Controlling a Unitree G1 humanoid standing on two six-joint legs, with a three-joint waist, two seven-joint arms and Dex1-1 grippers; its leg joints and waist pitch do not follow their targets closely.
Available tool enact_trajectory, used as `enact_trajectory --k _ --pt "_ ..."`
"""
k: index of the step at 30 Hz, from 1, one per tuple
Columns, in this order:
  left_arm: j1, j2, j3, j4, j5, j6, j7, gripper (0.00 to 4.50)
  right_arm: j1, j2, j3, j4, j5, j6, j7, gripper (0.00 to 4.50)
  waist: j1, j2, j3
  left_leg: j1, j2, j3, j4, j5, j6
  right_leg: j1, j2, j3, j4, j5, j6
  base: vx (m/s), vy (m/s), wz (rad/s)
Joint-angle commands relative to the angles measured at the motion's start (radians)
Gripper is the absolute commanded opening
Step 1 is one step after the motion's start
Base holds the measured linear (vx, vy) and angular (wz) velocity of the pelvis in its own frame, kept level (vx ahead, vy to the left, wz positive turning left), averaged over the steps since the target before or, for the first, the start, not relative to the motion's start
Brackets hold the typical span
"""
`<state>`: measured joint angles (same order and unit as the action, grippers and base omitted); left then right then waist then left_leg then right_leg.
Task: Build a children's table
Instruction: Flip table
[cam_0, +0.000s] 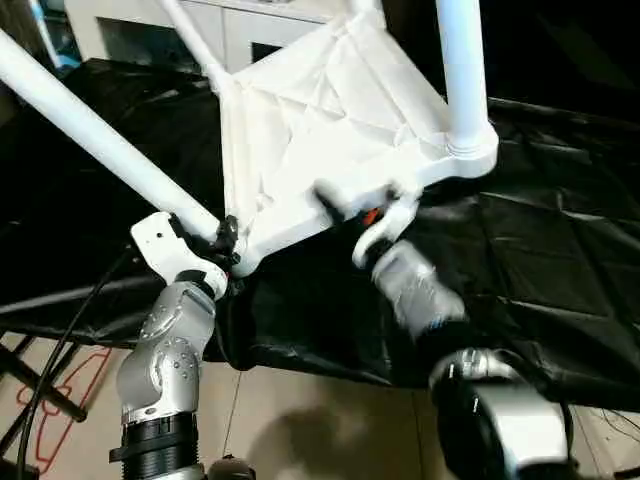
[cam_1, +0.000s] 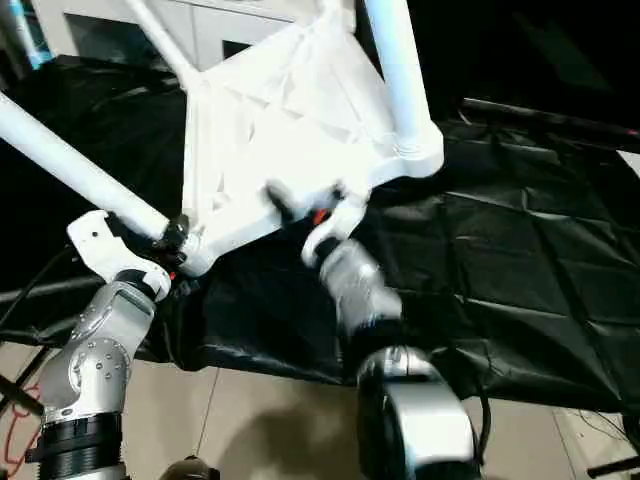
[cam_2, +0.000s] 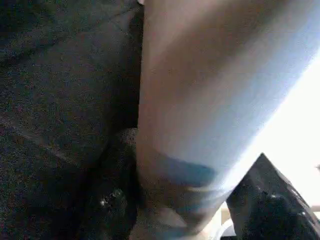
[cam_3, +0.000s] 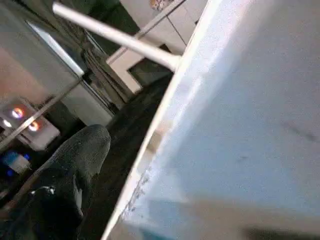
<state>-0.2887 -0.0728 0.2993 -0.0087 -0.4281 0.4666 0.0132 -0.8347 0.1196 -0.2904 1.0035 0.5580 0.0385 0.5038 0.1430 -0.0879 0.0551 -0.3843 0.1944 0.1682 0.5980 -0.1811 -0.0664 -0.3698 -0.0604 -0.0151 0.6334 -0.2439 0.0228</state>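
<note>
Tabletop (cam_0: 330, 130) tilted over cloth (cam_0: 540, 250) (cabinet (cam_0: 200, 25) behind).

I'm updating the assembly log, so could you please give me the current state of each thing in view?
tabletop: tilted up, ribbed underside facing the camera, legs fitted.
near left leg: in its corner socket, held by the left gripper.
right leg: seated in its socket.
right gripper: on the tabletop's near edge.

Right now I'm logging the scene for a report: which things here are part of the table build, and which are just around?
Part of the build:
- tabletop, ribbed underside showing
- legs fitted in its corner sockets
- left gripper at a leg's base
- right gripper at the tabletop's edge

Just around:
- black cloth
- white cabinet behind
</note>
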Motion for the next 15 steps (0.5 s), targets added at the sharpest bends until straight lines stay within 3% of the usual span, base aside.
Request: enact_trajectory --k 1,6,12,15 --pt "0.012 -0.033 -0.051 -0.004 -0.041 0.032 -0.047 2.16 -0.03 -0.002 -0.031 0.029 0.027 -0.002 0.0 4.5 -0.003 0.007 -0.07 0.027 0.033 -0.002 -0.066 -0.025 0.015 0.033 -0.064 0.022 -0.043 0.215 -0.188 0.0 0.0 0.0" --pt "0.02 -0.004 -0.097 -0.008 -0.013 0.036 -0.079 2.16 -0.075 -0.014 -0.107 0.105 0.064 -0.003 -0.006 4.05 -0.002 0.009 -0.07 0.028 0.034 0.0 -0.065 -0.024 0.025 0.029 -0.064 0.02 -0.043 0.197 -0.198 0.0 0.0 0.0" --pt "0.021 0.011 -0.129 -0.009 0.011 0.029 -0.108 2.16 -0.078 -0.025 -0.117 0.127 0.065 -0.014 0.015 3.6 0.002 0.008 -0.074 0.024 0.032 0.002 -0.059 0.006 0.039 0.029 -0.063 0.021 -0.038 0.236 -0.206 0.0 0.0 0.0" --pt "0.023 0.012 -0.13 -0.012 0.007 0.031 -0.105 2.16 -0.085 -0.028 -0.133 0.139 0.067 -0.016 0.022 3.28 0.0 0.012 -0.073 0.021 0.032 0.002 -0.059 -0.007 0.037 0.027 -0.062 0.02 -0.038 0.234 -0.213 0.0 0.0 0.0"
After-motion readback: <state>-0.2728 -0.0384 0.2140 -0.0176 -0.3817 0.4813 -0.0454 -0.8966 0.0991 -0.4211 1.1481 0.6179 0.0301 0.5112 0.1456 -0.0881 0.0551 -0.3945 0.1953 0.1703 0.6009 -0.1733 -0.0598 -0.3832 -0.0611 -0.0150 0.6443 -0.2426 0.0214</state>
